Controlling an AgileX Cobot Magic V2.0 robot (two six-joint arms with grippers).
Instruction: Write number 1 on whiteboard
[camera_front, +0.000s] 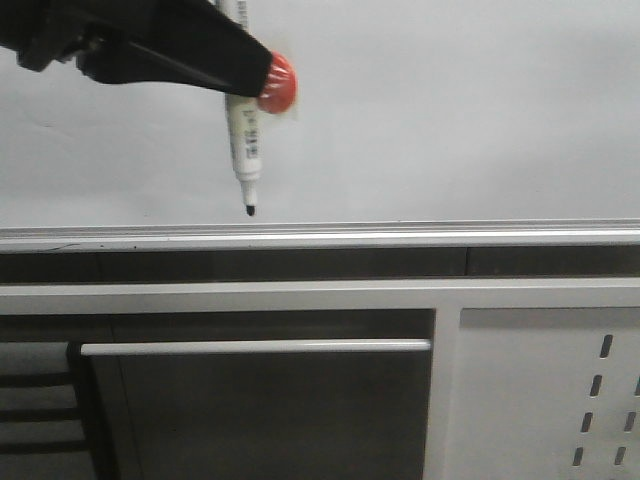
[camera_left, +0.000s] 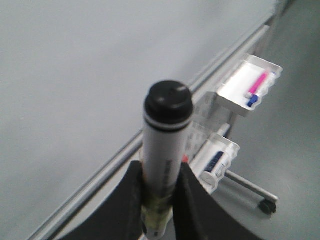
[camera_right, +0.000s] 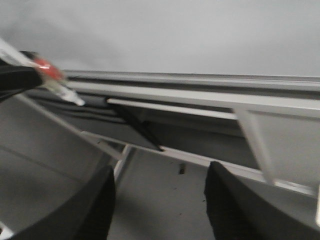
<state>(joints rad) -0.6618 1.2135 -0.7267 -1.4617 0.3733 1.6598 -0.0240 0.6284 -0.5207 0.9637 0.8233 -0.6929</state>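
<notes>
**Marker poised low on a blank board**

While the whiteboard (camera_front: 450, 110) shows no stroke yet, its pale face fills the far side of the scene above the silver ledge (camera_front: 400, 238). The marker (camera_front: 245, 140) hangs nearly upright before the board's left part, black tip down just above the ledge, so any stroke would likely have to start higher. The left gripper (camera_left: 159, 200) is clamped on its barrel. The right gripper (camera_right: 160, 200) hangs apart and empty, further from the board.
</notes>
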